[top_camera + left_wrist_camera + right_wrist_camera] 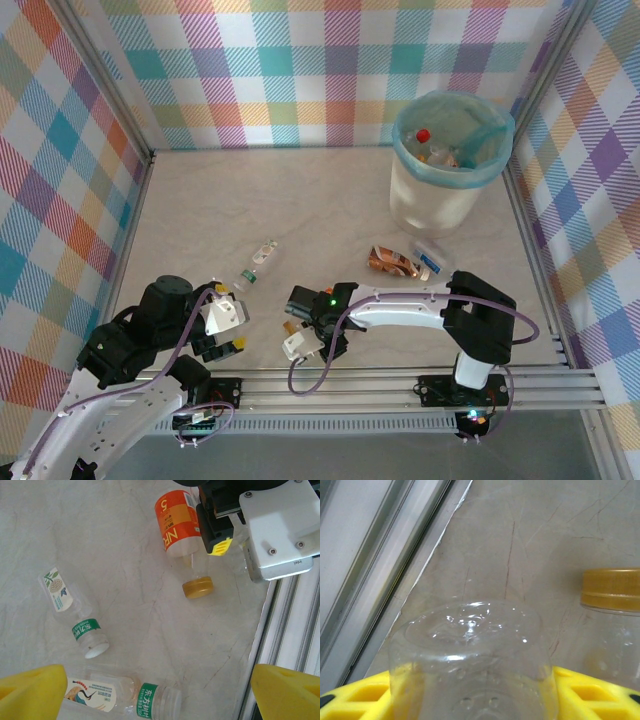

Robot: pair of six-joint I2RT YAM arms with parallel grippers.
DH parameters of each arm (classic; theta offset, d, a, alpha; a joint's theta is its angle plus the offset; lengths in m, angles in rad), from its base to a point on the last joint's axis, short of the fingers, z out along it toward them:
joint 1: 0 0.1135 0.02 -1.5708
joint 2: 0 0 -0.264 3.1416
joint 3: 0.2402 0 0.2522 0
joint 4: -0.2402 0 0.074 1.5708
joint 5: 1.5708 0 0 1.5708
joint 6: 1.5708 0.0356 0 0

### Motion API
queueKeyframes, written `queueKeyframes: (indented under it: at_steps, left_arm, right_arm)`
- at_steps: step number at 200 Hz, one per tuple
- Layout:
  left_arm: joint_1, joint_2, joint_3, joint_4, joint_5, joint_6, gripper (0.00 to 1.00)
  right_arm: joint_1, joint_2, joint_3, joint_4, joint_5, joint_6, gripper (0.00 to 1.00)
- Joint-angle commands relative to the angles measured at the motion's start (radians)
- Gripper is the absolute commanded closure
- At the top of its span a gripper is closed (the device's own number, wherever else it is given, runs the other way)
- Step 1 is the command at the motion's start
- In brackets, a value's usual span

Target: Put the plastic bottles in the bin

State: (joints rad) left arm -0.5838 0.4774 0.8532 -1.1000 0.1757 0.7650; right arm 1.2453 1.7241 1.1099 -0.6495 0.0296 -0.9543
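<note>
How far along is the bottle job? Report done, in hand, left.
Done: several bottles lie in the bin, one red-capped. In hand: a clear bottle sits between the right gripper's fingers. Left: the orange-label bottle, two green-label bottles near the open left gripper, two more bottles by the bin.

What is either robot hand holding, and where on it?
The right gripper seems to pinch a clear plastic bottle across its body near the base; the left gripper holds nothing.
</note>
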Motion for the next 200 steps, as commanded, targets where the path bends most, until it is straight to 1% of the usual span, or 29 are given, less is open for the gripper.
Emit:
queueKeyframes:
  at_steps: [1,14,26,33,39,45,55,63,73,84,91,100,119,136,165,200]
  left_arm:
    - [-0.001,0.012,0.022,0.029,0.033,0.013,0.06]
    - [-0.001,0.032,0.044,0.050,0.059,0.013,0.06]
    - [-0.003,0.056,0.064,0.081,0.069,0.012,0.07]
    - [-0.003,0.066,0.079,0.114,0.061,-0.031,0.07]
    - [-0.004,0.066,0.090,0.149,0.032,-0.075,0.06]
    - [-0.003,0.065,0.103,0.178,-0.001,-0.079,0.05]
    - [-0.003,0.067,0.134,0.213,-0.069,-0.079,0.04]
    - [-0.002,0.070,0.155,0.206,-0.110,-0.041,0.02]
    - [-0.002,0.078,0.171,0.194,-0.158,0.027,0.01]
    - [-0.002,0.101,0.191,0.203,-0.217,0.040,0.01]
    - [-0.002,0.117,0.200,0.207,-0.232,0.042,0.02]
    - [-0.002,0.125,0.200,0.222,-0.225,0.027,0.02]
    - [-0.002,0.110,0.169,0.293,-0.146,-0.035,0.03]
    - [-0.002,0.121,0.156,0.336,-0.096,-0.081,0.03]
    - [-0.002,0.158,0.168,0.380,-0.096,-0.142,0.04]
    - [-0.002,0.194,0.183,0.401,-0.117,-0.202,0.05]
  right_arm:
    - [0.008,-0.052,0.035,-0.045,-0.035,0.037,0.44]
    - [0.008,-0.103,0.048,-0.092,-0.066,0.079,0.46]
    - [0.002,-0.183,0.050,-0.111,-0.113,0.138,0.46]
    - [-0.002,-0.236,0.050,-0.082,-0.137,0.178,0.46]
    - [-0.014,-0.287,0.042,-0.013,-0.161,0.244,0.47]
    - [-0.026,-0.334,0.036,0.046,-0.192,0.303,0.47]
    - [-0.030,-0.408,0.041,0.057,-0.230,0.345,0.47]
    - [-0.037,-0.460,0.034,0.045,-0.246,0.351,0.46]
    - [-0.054,-0.505,0.039,0.002,-0.256,0.323,0.45]
    - [-0.078,-0.520,0.071,-0.050,-0.233,0.292,0.45]
    - [-0.092,-0.516,0.103,-0.070,-0.211,0.290,0.46]
    - [-0.107,-0.512,0.132,-0.065,-0.209,0.305,0.48]
    - [-0.118,-0.513,0.150,0.009,-0.238,0.345,0.48]
    - [-0.121,-0.513,0.198,0.022,-0.247,0.373,0.49]
    - [-0.151,-0.552,0.239,0.063,-0.210,0.392,0.51]
    - [-0.187,-0.580,0.290,0.131,-0.079,0.392,0.53]
